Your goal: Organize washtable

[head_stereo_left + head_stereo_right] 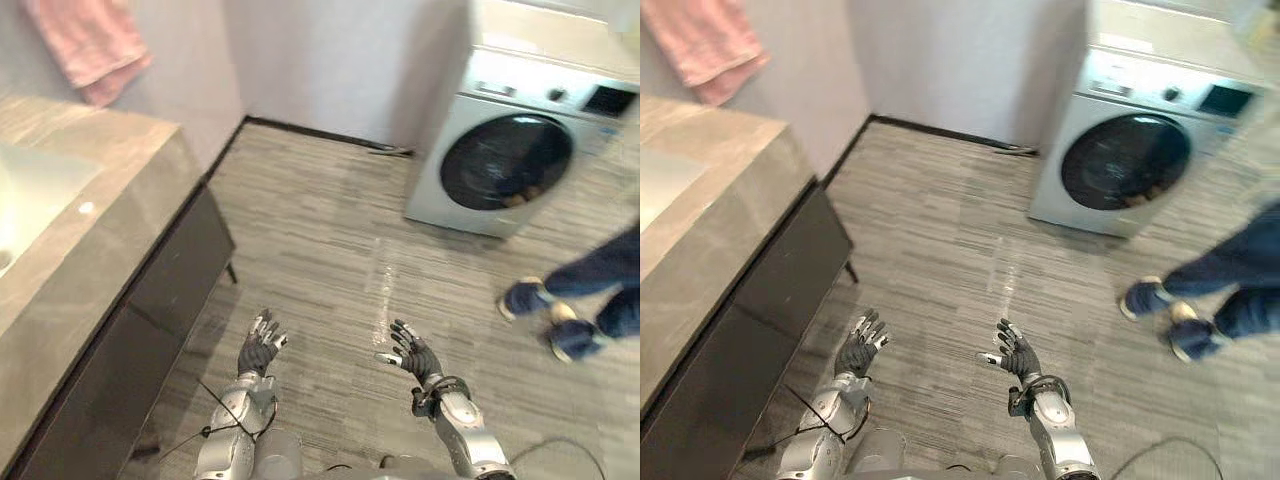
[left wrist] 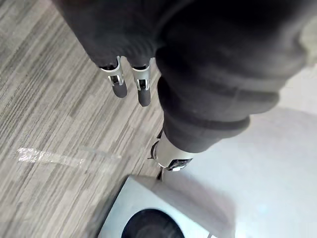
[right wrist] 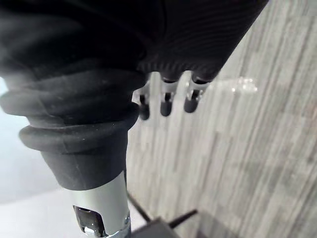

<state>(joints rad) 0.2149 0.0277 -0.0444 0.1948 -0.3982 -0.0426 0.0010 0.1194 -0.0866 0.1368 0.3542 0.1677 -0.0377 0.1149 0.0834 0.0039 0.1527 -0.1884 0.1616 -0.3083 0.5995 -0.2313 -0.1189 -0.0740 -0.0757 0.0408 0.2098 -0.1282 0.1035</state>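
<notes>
The washtable point(image 1: 100, 215) is a grey stone counter with a pale sink point(image 1: 25, 195) and a dark cabinet front point(image 1: 150, 320), along the left side of the head views. My left hand point(image 1: 260, 347) hangs low over the wood-look floor, a little right of the cabinet, fingers straight and holding nothing. My right hand point(image 1: 413, 353) hovers beside it, also open and empty. In the wrist views the fingers point(image 2: 119, 84) of the left hand and the fingers point(image 3: 166, 101) of the right hand point out over bare floor.
A pink towel point(image 1: 90, 45) hangs on the wall above the counter. A washing machine point(image 1: 515, 150) stands at the back right. A person's legs and blue shoes point(image 1: 560, 320) are on the floor at the right.
</notes>
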